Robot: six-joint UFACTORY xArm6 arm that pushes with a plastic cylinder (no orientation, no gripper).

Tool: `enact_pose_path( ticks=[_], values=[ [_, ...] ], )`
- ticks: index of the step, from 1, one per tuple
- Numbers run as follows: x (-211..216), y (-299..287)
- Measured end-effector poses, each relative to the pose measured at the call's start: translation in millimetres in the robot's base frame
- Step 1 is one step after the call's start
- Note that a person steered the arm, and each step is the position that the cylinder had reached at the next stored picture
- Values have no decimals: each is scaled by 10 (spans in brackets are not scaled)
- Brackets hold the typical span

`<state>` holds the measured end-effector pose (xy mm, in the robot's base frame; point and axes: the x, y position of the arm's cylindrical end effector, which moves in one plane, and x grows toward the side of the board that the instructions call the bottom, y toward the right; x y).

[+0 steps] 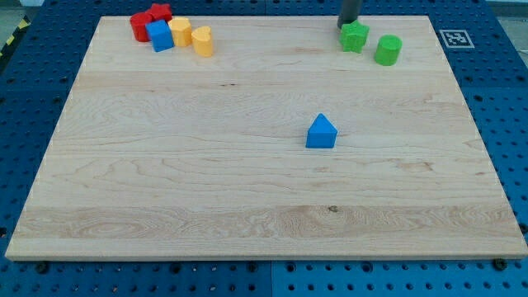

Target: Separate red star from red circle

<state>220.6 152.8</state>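
- Closest to the camera sits the blue triangular block, alone mid-table, below my tip and well apart from it.
- Red star and red circle are touching at the top-left corner, far to the view's left of my tip.
- Crowding them: a blue block, then two yellow blocks, packed tight, so any push needs a clean angle.
- My tip stands at the top edge, right against the green star-like block; the green cylinder sits just beyond.
- No hand here, only a bare rod, so nothing is held.
- Judging by this, the separation is not yet begun.
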Motion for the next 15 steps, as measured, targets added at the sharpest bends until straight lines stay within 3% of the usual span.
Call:
enact_pose_path(
  ticks=[4,5,6,7,8,9,11,13,15],
  values=[
    [373,-6],
    [312,-535],
    [524,-1098],
    [1174,-1177],
    [1457,-1663],
    [1394,-2548],
    [757,-4373],
    [391,-4569],
    [-288,-4537]
  ],
)
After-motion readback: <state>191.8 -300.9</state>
